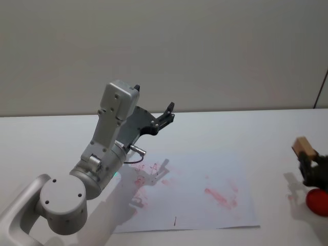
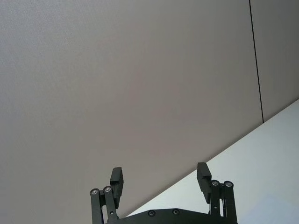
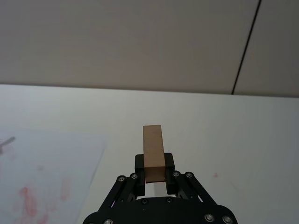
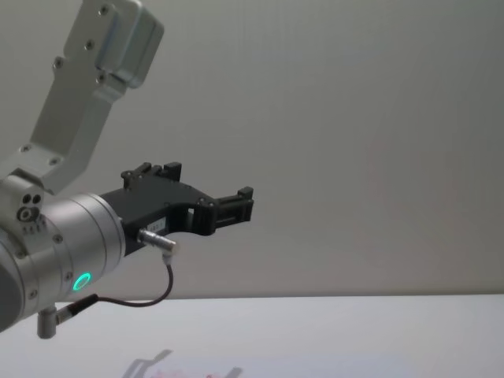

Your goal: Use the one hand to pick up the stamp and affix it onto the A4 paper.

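Two arms are up over the white worktop (image 1: 246, 128), and they hold very different poses. The right tool (image 3: 154, 176) sits at the right edge of the scene, well to the right of the A4 paper (image 1: 215, 169) and clear of it; its two black fingers are closed tight on the lower part of the stamp (image 3: 153, 150), a light-brown wooden block that stands up out of the grip and tilts a little. In the head view the stamp (image 1: 302, 147) shows just above the dark fingers, with a red rounded object (image 1: 318, 201) just near of them, cut by the picture's edge. The paper lies flat in the middle of the worktop, marked with smears of red ink. The left arm is raised on the left, its silver wrist with a green light bent so that the left tool (image 4: 236, 206) points away toward the far wall, above the paper's left part; its fingers (image 2: 117, 179) stand wide apart, holding nothing.
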You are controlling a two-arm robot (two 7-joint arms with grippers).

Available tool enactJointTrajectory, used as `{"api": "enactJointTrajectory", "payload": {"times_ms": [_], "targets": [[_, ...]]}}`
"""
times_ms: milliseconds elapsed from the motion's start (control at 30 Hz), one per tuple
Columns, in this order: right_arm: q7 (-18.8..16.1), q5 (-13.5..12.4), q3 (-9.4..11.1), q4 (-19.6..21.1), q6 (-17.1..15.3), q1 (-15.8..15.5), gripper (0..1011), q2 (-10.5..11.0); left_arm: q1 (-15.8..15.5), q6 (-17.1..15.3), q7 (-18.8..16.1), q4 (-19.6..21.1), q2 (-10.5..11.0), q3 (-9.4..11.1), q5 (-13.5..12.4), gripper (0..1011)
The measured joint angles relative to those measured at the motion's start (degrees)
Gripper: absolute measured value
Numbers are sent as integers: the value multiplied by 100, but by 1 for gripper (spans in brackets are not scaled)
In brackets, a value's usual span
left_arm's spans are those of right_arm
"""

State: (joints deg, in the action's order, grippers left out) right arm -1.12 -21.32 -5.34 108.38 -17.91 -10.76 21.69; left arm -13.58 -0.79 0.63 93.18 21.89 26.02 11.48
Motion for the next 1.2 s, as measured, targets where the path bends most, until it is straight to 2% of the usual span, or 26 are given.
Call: {"api": "enactJointTrajectory", "payload": {"times_ms": [167, 433, 1200], "targets": [[114, -24, 186, 41, -34, -341, 217, 236, 0, 0, 0, 0, 0, 0, 0, 1001], [148, 21, 350, 34, -56, -655, 217, 457, 0, 0, 0, 0, 0, 0, 0, 1001], [-180, 180, 448, -9, -98, -918, 217, 638, 0, 0, 0, 0, 0, 0, 0, 1001]]}}
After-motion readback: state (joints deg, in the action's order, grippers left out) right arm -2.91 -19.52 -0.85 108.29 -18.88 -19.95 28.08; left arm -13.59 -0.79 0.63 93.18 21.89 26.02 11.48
